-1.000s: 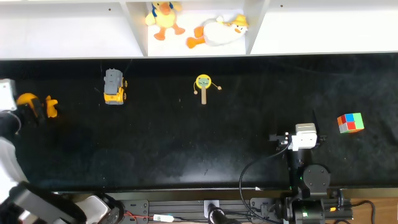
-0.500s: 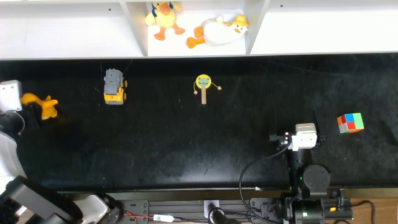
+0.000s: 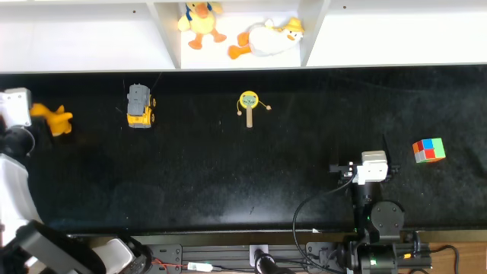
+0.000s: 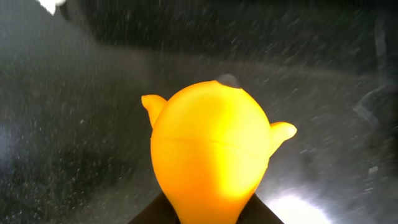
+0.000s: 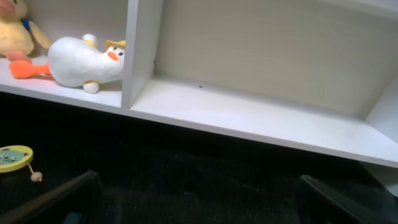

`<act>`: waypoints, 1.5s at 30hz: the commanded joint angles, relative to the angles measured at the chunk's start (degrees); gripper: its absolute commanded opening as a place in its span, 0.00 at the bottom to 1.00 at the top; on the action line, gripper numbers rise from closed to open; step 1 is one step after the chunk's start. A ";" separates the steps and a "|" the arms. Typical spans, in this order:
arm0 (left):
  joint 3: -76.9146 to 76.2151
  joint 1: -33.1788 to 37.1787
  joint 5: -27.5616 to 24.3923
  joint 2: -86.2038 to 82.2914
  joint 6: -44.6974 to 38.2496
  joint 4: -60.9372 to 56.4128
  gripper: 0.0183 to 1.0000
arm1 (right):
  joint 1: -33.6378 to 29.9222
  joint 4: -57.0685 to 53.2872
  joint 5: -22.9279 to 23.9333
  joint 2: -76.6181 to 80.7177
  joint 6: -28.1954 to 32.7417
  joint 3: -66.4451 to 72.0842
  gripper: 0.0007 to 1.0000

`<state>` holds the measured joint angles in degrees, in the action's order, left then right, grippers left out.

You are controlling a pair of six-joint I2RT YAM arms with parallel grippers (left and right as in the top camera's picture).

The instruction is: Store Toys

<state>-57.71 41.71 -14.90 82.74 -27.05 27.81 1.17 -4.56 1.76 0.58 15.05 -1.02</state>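
My left gripper [image 3: 34, 118] sits at the far left of the black table, shut on an orange-yellow rubber toy [image 3: 57, 120]. In the left wrist view the toy's rounded body [image 4: 211, 155] bulges out from between my fingers, small nubs sticking out on both sides, with the black table below it. My right gripper [image 5: 202, 214] is low near the table's front right, facing the white shelf, its fingers [image 5: 68, 196] wide open around nothing. In the top view the right gripper [image 3: 372, 161] is above its base.
A yellow-grey truck [image 3: 139, 105], a small hand drum on a stick [image 3: 249, 103] and a coloured cube [image 3: 428, 150] lie on the table. The white shelf [image 3: 91, 46] runs along the back; its middle compartment holds a yellow duck plush [image 3: 200, 19] and a white duck plush [image 3: 266, 38].
My left gripper has carried the orange toy up the picture and slightly right, towards the shelf. The right arm has stayed still.
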 commanded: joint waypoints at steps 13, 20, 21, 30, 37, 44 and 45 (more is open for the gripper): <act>-9.51 -9.77 0.37 -2.16 21.20 -1.40 0.09 | -0.17 0.26 0.15 -0.33 -0.02 0.76 1.00; -13.73 -12.98 3.67 -0.15 22.77 0.00 0.09 | -0.17 0.26 0.15 -0.33 -0.02 0.76 1.00; -14.53 -13.09 4.07 0.13 22.86 0.76 0.09 | -0.17 0.26 0.15 -0.33 -0.02 0.76 0.99; -24.26 -13.99 5.60 5.44 22.80 6.25 0.09 | -0.17 0.24 0.15 -0.33 -0.02 0.76 1.00; -26.29 -14.49 5.60 9.29 22.86 5.95 0.09 | -0.17 0.26 0.15 -0.33 -0.02 0.76 1.00; -26.38 -15.47 5.68 11.65 22.86 3.32 0.09 | -0.17 0.26 0.15 -0.31 -0.02 0.76 1.00; -26.38 -15.50 5.86 11.93 22.88 3.02 0.09 | -0.17 0.26 0.15 -0.33 -0.02 0.76 1.00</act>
<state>-82.13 26.65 -9.34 94.00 -4.75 31.70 1.15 -4.51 1.74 0.58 15.07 -1.02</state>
